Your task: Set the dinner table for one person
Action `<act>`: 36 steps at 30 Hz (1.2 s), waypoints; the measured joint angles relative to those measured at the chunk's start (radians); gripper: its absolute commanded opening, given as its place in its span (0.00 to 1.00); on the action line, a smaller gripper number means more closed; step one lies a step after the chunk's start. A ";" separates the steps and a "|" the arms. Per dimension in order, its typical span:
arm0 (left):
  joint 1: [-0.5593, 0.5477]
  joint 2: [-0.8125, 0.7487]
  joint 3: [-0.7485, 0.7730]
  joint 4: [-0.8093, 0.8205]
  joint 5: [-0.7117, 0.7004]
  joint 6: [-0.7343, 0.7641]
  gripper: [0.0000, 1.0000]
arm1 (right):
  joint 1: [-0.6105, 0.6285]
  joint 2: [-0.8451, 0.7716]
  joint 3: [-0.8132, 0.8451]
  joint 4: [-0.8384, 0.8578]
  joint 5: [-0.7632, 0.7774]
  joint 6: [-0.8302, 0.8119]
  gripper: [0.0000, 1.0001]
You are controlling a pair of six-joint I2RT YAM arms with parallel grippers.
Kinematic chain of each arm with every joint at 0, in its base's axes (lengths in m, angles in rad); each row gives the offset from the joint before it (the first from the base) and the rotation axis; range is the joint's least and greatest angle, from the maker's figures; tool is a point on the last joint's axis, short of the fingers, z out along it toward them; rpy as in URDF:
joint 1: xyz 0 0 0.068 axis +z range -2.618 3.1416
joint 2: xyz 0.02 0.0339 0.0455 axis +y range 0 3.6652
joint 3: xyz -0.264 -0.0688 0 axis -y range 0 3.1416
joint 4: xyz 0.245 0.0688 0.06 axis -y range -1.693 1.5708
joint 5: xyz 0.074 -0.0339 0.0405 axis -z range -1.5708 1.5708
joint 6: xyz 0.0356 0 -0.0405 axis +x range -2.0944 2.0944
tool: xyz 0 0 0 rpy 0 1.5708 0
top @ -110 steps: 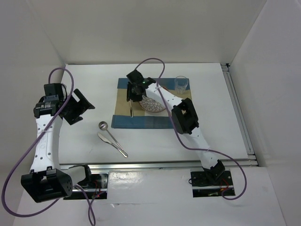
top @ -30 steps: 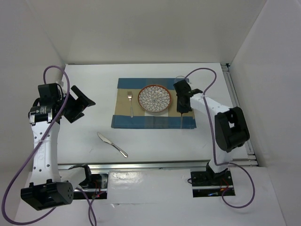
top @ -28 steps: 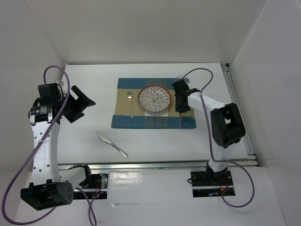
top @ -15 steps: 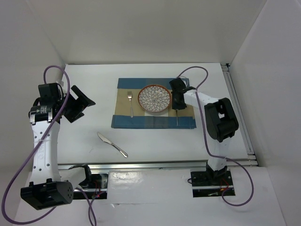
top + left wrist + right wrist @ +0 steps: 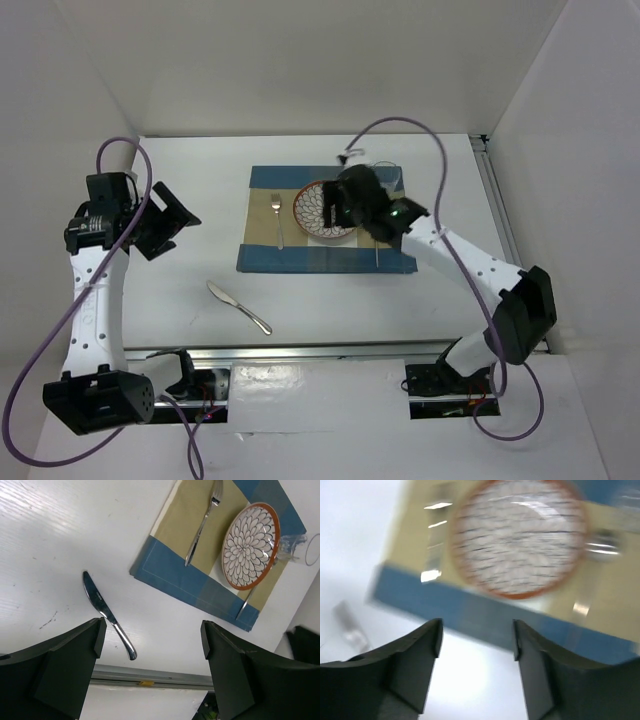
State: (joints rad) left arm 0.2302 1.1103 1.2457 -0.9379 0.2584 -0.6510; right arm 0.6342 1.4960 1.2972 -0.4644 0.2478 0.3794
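The table (image 5: pixel 180 170) is spread under everything, rigid and fixed. The knife (image 5: pixel 107 615) is found on its bare surface, off the placemat (image 5: pixel 300 258), toward the near edge. It is judged thin, stiff, slippery and flat-lying, so best pinched across the handle. The left hand (image 5: pixel 152 635) and right hand (image 5: pixel 477 630) are held apart, empty.
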 measured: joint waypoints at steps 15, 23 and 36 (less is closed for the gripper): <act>0.012 0.010 0.092 -0.062 -0.056 -0.003 0.95 | 0.589 0.636 0.354 -0.014 -0.054 -0.072 0.72; 0.012 0.004 0.090 -0.064 -0.051 -0.003 0.95 | 0.616 0.675 0.386 -0.047 -0.046 -0.105 0.65; 0.012 0.001 0.061 -0.064 -0.050 -0.003 0.95 | 0.616 0.709 0.374 -0.045 -0.046 -0.100 0.48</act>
State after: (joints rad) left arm 0.2420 1.1110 1.3067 -1.0023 0.2089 -0.6537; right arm 1.2507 2.2047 1.6711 -0.5091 0.2020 0.2790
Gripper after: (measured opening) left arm 0.951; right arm 0.501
